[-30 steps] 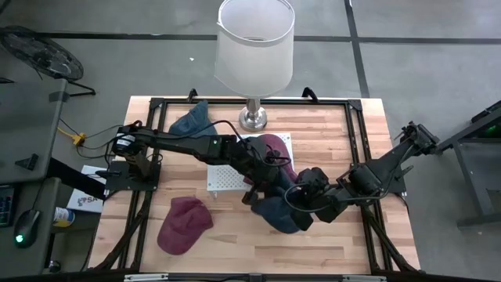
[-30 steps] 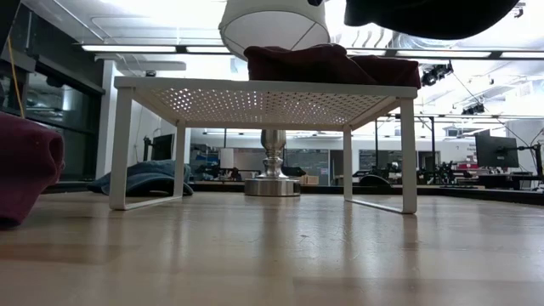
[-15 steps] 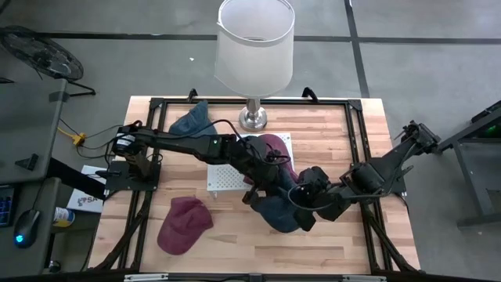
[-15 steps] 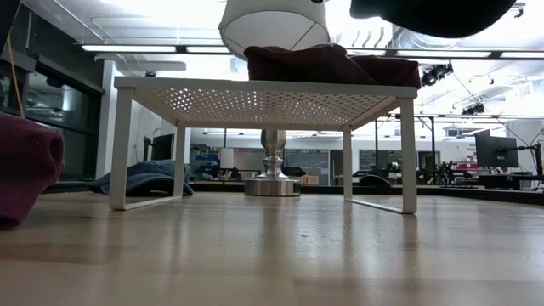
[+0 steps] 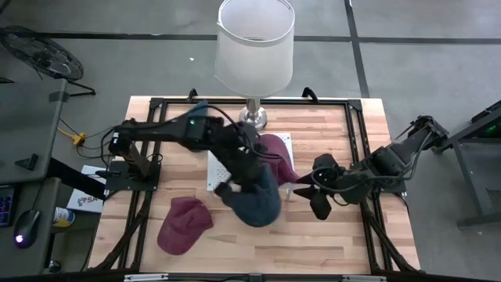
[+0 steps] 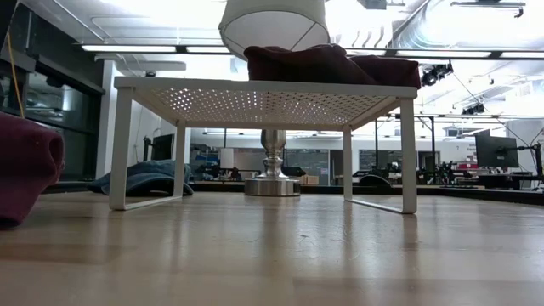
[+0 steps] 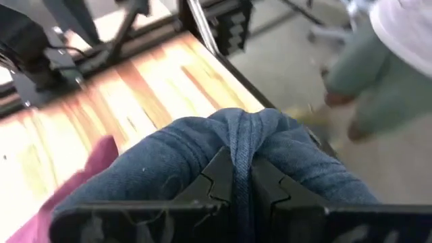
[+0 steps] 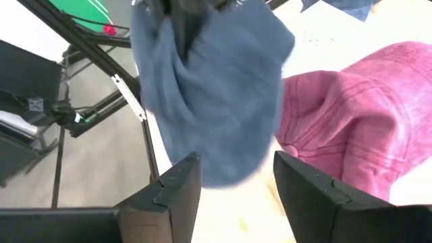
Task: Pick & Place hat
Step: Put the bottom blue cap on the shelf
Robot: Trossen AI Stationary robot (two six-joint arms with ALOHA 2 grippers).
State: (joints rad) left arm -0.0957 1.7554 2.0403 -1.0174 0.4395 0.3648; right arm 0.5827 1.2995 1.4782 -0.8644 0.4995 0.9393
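A moment ago both of my grippers were bunched around the blue hat, out in front of the rack; now my left gripper [image 5: 252, 190] has carried it away toward the middle of the table, and my right gripper [image 5: 318, 192] has let go and backed off toward the right edge; its two fingers [image 8: 177, 191] stand apart with nothing between them.

My left gripper is pinched tight on a fold of the blue hat [image 5: 255, 202]; in the left wrist view the cloth bunches up over my closed fingers [image 7: 214, 184]; the hat hangs up in the air, just off the front of the white rack [image 5: 220, 177], over the middle of the table.

I think this hat is light and floppy; it droops and swings from one pinch; it will not break, but it can slip or snag; a pinch on a thick fold or the brim seems best to me.

A dark red hat [image 5: 273, 151] already sits on top of the rack near its right end; another red hat [image 5: 184, 223] lies by the front left corner of the table [image 5: 368, 125]; one more blue hat [image 5: 190, 121] lies at the back left; the lamp [image 5: 254, 47] stands at the back edge. The front middle of the table looks open to me; the black frame rails along the edges and my own right arm are what the hanging cloth could catch on.
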